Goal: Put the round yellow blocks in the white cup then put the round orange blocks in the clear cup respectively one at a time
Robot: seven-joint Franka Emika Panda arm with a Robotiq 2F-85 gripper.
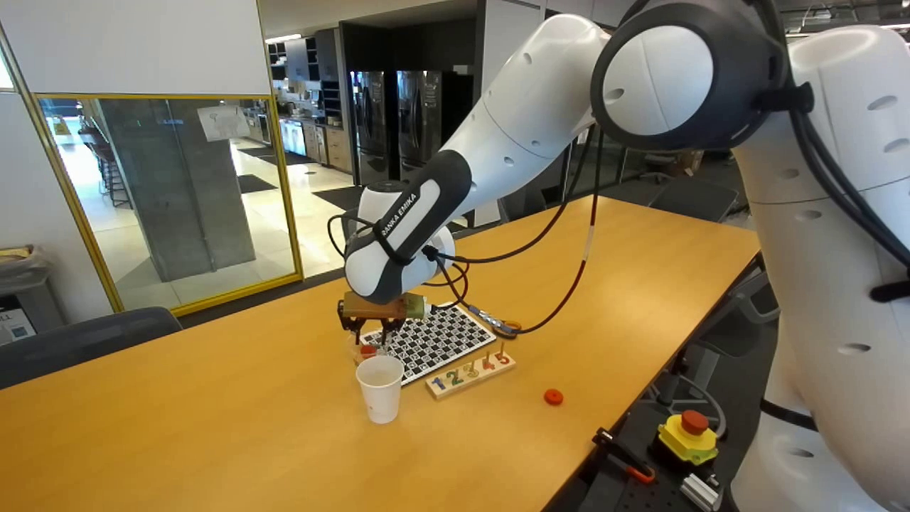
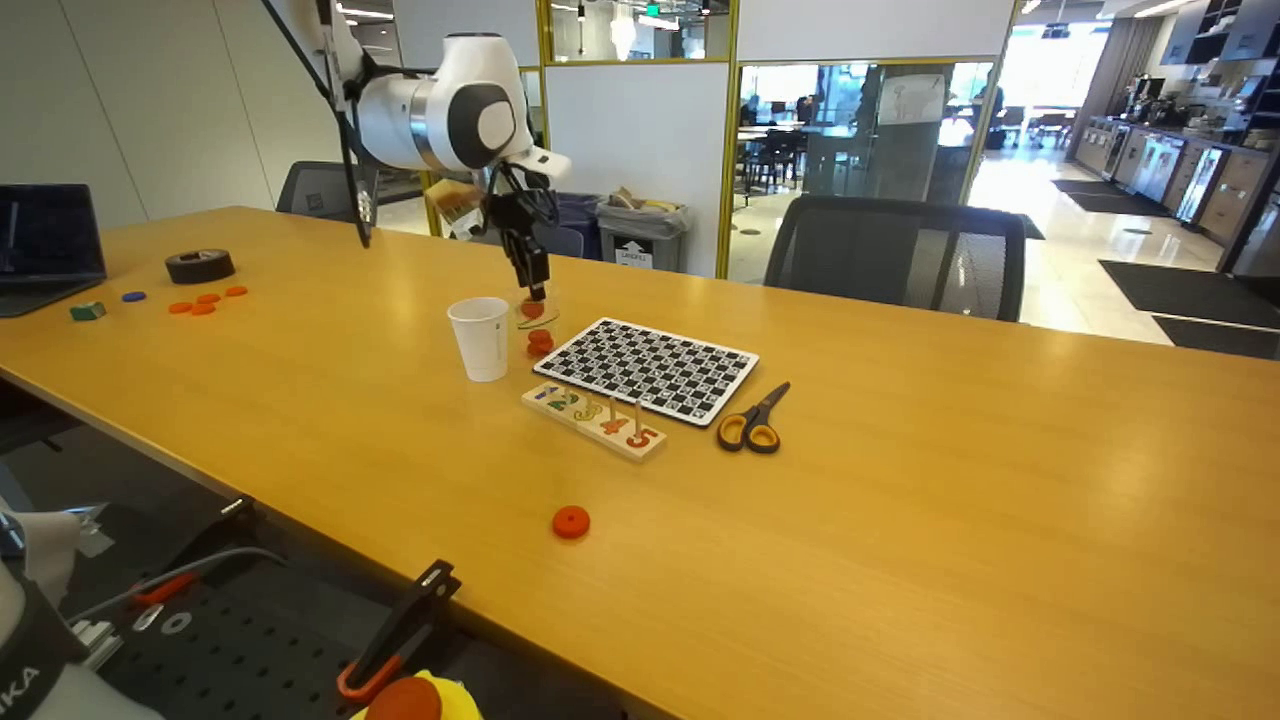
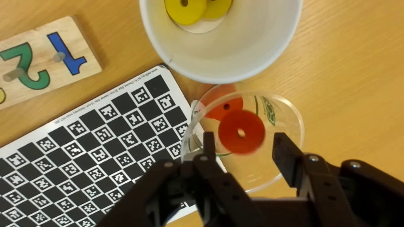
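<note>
1. Table [image 2: 950,520]: the step happens well above it, at the clear cup's mouth, so the best way out is straight up, without sideways drag.
2. Gripper [image 3: 244,138]: fingers apart, pointing down, gripping nothing. Spread them further before lifting, so neither pad snags.
3. White cup [image 2: 480,345]: upright just beside the drop, two yellow discs [image 3: 186,12] visible inside; give its rim room.
4. Clear cup [image 3: 268,108]: its mouth lies at the fingertips, orange discs [image 3: 217,108] showing low inside. It is probably light, and a brushing finger could tip it.
5. Orange disc [image 3: 252,138]: blurred between the fingers with gaps showing on both sides, apparently dropping into the clear cup. Let it settle before rising; then fetch the loose disc [image 1: 553,397], well apart near the table's edge.
</note>
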